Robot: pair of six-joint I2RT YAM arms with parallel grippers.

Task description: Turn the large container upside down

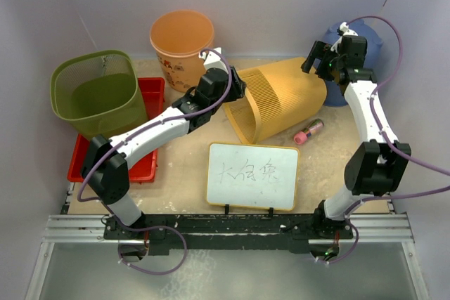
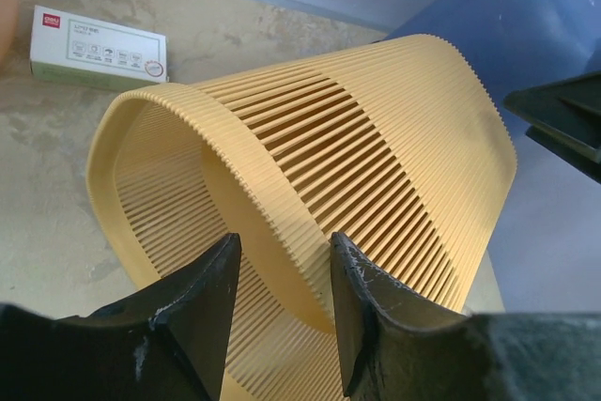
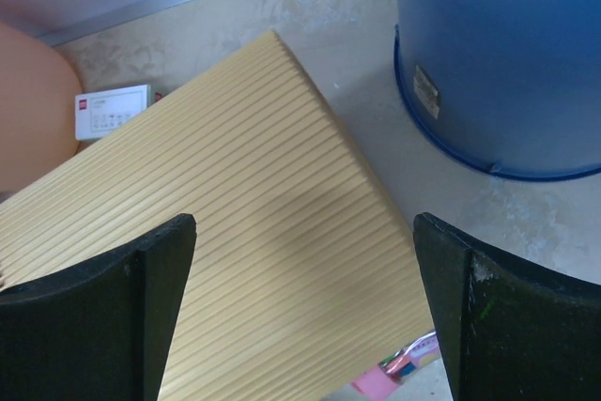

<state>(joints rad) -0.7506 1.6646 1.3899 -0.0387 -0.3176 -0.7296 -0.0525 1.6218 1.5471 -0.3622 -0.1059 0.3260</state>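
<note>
The large container, a yellow ribbed basket (image 1: 281, 100), lies on its side in the middle of the table with its mouth toward the left arm. My left gripper (image 1: 235, 89) is at the upper part of the mouth. In the left wrist view its fingers (image 2: 282, 241) straddle the rim of the basket (image 2: 376, 138), one inside and one outside. A gap still shows on the inner side, so the gripper is only partly closed. My right gripper (image 1: 318, 61) hovers wide open above the closed end of the basket (image 3: 235, 232), with nothing between its fingers (image 3: 305, 223).
An orange bucket (image 1: 181, 43) and a green mesh basket (image 1: 98, 93) on a red tray (image 1: 151, 93) stand at the back left. A blue bucket (image 1: 365, 40) is behind the right arm. A whiteboard (image 1: 252, 175), a pink tube (image 1: 308, 132) and a white box (image 2: 99, 44) lie nearby.
</note>
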